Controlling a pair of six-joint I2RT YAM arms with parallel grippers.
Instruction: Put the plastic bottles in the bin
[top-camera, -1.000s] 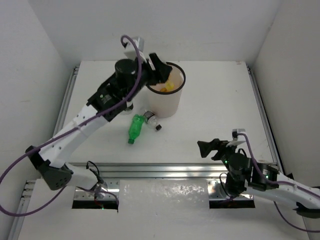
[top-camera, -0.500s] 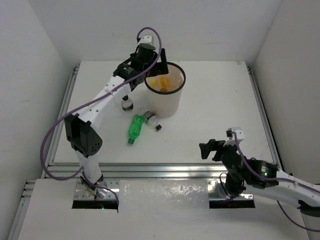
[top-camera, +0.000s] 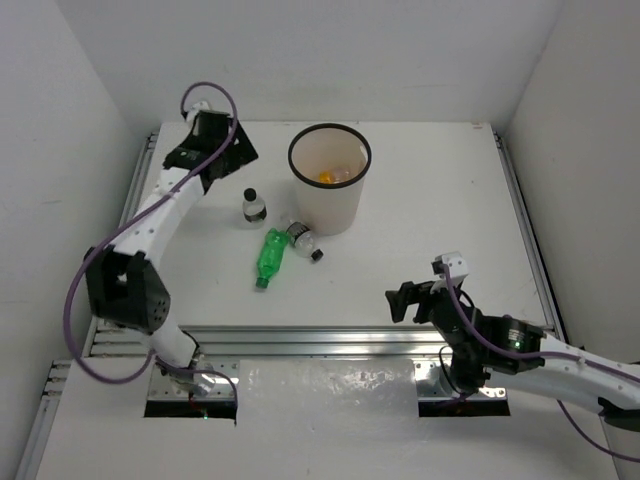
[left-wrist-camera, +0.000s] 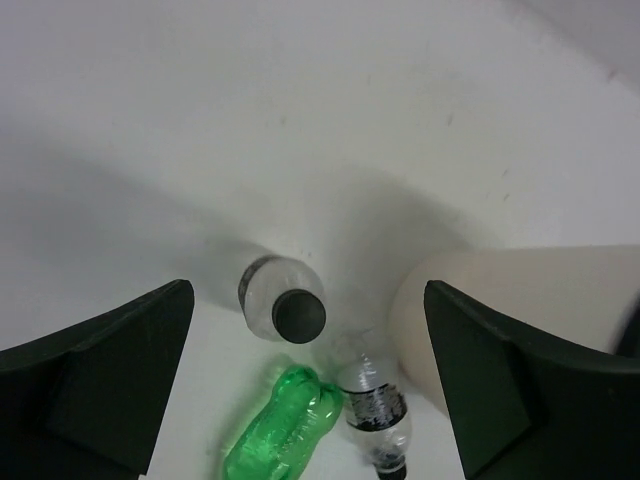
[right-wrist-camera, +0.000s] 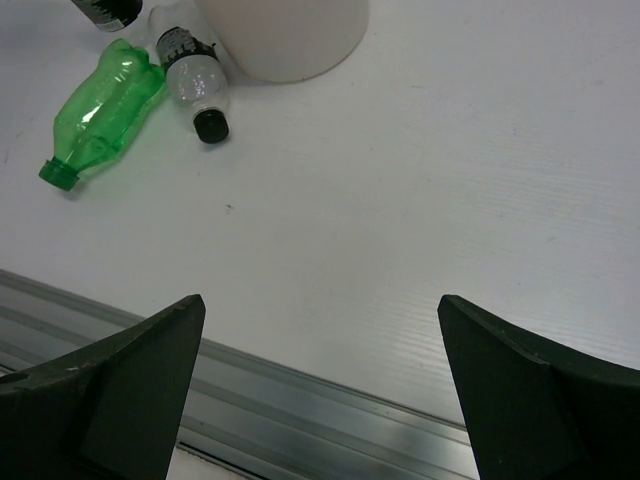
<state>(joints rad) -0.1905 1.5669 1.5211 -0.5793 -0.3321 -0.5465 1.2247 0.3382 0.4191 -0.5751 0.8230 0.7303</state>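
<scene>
Left wrist jaws: stood wide apart and empty, high over the white table (top-camera: 430, 200).
Below left jaws: an upright clear plastic bottle with a black cap (left-wrist-camera: 285, 305), apart from the tall white cylindrical bin (top-camera: 328, 205).
Beside bin: a green plastic bottle (left-wrist-camera: 280, 435) and a second clear black-capped bottle (left-wrist-camera: 375, 410) lay together, just beside its foot.
Inside bin: something small and orange-yellow showed.
Right jaws: wide apart, empty, near the table's front edge.
Risk: an off-centre descent could tip the upright bottle and send it rolling; a grab at the lying pair could nudge the bin.
</scene>
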